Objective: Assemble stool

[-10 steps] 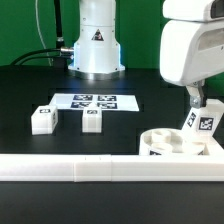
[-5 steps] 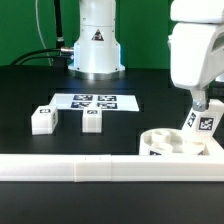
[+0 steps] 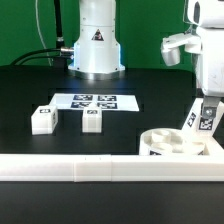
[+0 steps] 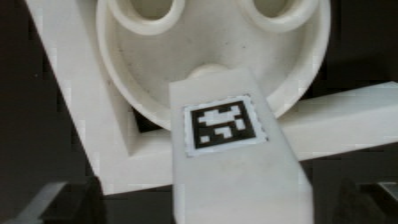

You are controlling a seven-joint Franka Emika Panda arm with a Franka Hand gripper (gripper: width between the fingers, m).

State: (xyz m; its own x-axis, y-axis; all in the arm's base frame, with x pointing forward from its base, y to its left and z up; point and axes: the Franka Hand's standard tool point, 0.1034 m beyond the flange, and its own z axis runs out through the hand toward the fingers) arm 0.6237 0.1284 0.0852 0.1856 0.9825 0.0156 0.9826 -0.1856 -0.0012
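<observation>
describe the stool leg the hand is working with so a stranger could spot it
Find the long white rail along the front, then the round seat behind its exterior-view right end. The leg stands tilted at the seat under the hand; the other two legs lie apart.

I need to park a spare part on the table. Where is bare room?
Bare black table lies between the two loose legs and the long rail, and between the marker board and the seat. It is crowded around the seat.

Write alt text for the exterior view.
A white robot arm holds a tagged stool leg over the round seat at the exterior view's right, behind a long white rail. Two more legs stand beside the marker board on the black table.
</observation>
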